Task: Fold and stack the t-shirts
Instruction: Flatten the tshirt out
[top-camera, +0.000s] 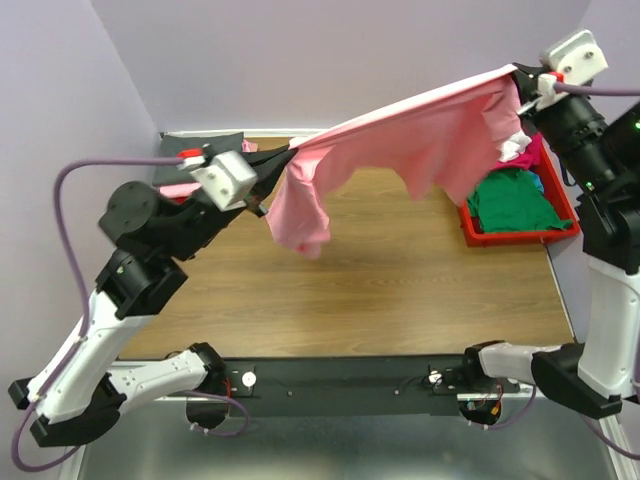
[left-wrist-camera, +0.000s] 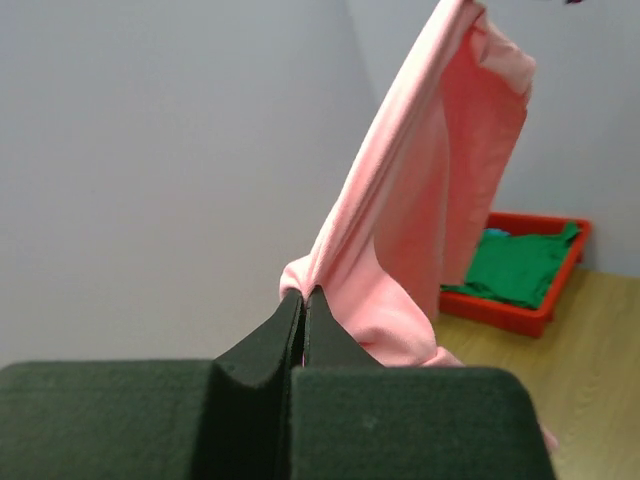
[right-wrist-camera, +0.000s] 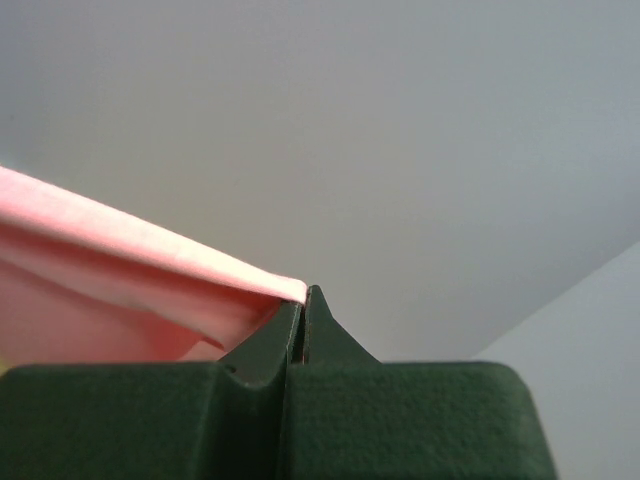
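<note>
Wood-grain table (top-camera: 400, 290), enclosed by pale lilac walls, with both arms raised over its far half. Left gripper (left-wrist-camera: 303, 296): jaws pressed together, pinching a bunched edge of the light pink t-shirt (top-camera: 420, 140); it is held above the far left of the table. Right gripper (right-wrist-camera: 303, 292): jaws likewise closed, nipping the opposite edge of the same shirt; it sits higher, at the far right, above the red tray (top-camera: 565, 228). The pink t-shirt hangs in the air between the two grippers. Its upper edge is drawn taut in a line rising from left to right. The body sags below in loose folds, and one long lobe hangs just to the right of the left gripper, apparently clear of the tabletop. The red tray stands at the far right edge of the table and holds a crumpled green t-shirt (top-camera: 515, 205). At its far end are magenta cloth (top-camera: 532, 157) and white cloth (top-camera: 516, 146), both partly hidden behind the hanging shirt. Dark grey cloth (top-camera: 205, 143) lies flat in the far left corner. Beneath the left arm are a strip of pink fabric and a red edge, possibly a second tray, too covered to tell.
</note>
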